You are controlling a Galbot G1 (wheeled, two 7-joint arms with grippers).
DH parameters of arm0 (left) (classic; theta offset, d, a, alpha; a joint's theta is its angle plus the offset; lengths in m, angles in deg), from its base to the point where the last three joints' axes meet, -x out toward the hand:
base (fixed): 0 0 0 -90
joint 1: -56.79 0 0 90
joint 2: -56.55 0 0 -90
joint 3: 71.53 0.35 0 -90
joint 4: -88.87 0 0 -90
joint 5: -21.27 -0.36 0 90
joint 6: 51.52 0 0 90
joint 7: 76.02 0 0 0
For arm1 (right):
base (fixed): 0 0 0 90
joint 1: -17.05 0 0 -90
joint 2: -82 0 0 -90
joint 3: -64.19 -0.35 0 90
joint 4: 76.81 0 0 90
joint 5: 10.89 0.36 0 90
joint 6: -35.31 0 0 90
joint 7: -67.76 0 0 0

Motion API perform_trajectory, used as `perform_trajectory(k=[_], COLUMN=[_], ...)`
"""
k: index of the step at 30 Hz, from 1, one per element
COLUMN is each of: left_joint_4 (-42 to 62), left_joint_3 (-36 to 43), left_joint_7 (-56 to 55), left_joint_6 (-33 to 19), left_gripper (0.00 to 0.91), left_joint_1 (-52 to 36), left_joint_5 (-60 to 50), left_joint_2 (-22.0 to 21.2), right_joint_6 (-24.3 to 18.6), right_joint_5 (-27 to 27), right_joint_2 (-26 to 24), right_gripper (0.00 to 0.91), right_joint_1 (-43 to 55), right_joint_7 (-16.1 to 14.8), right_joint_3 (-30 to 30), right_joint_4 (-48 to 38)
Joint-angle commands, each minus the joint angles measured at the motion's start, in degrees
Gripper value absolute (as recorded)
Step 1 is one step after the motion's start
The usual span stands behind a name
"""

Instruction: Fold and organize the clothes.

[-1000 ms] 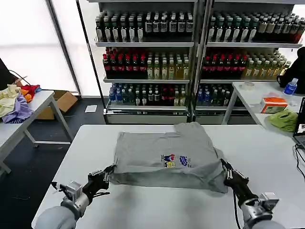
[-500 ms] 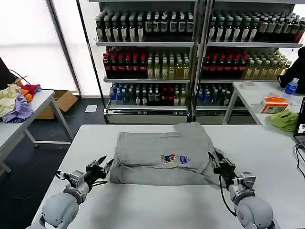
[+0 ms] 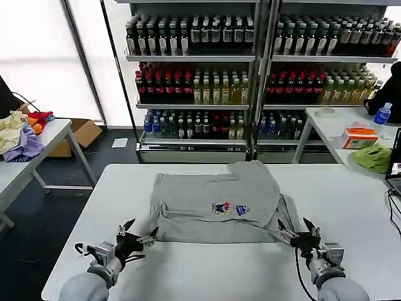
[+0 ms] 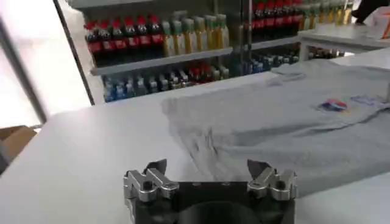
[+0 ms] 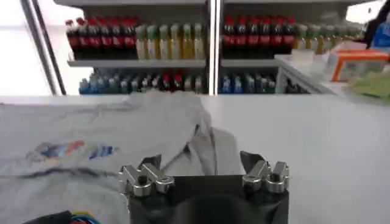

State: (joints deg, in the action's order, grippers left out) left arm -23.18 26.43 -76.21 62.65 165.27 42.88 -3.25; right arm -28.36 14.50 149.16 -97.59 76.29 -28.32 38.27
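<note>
From the head camera: a light grey shirt [image 3: 216, 200] lies folded on the white table [image 3: 351, 188], its small multicoloured chest print [image 3: 229, 209] facing up near the middle of the cloth; the left gripper [image 3: 136, 236] sits low at the table's near edge, at the shirt's near left corner, its fingers spread apart and holding nothing; the right gripper [image 3: 295, 231] sits likewise off the shirt's near right corner, fingers apart and empty, close beside a loose fold of grey cloth; behind the table stand shelves of bottled drinks [image 3: 250, 69]; on a side table [image 3: 47, 144] to the robot's left rests a heap of yellow, purple and red garments [image 3: 22, 132]; on another table to the right lie a lime-green cloth [image 3: 373, 157] and an orange box [image 3: 359, 137].

From the left wrist camera: the left gripper [image 4: 210, 175] is seen from behind, its two fingers [image 4: 149, 179] wide apart with the shirt's near left corner partly between them; the grey shirt [image 4: 286, 128] spreads across the table beyond, its near edge rumpled, the print [image 4: 335, 105] visible farther off.

From the right wrist camera: the right gripper [image 5: 204, 173] is open, nothing between its fingers [image 5: 265, 173]; the shirt [image 5: 103, 143] lies ahead and to one side, a narrow fold of it reaching toward the gripper, the chest print [image 5: 73, 150] blurred but showing.
</note>
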Motion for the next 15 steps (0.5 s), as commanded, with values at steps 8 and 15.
perform_trajectory(k=[8,15], left_joint_4=[3.0,3.6], left_joint_3=[1.3,1.4], left_joint_7=[-1.3,-1.3], left_joint_6=[-1.3,-2.7], left_gripper=[0.040,0.010], left_joint_1=[-0.2,1.1], left_joint_5=[0.1,0.8], left_joint_2=[-4.1,-4.1], right_joint_6=[1.4,0.5], right_joint_5=[-2.9,-2.6], right_joint_2=[2.1,1.5], right_gripper=[0.000,0.000], right_joint_1=[-1.0,-1.2], right_joint_7=[1.1,0.8], right_joint_3=[2.9,2.4], right_joint_4=[-2.3,-2.8])
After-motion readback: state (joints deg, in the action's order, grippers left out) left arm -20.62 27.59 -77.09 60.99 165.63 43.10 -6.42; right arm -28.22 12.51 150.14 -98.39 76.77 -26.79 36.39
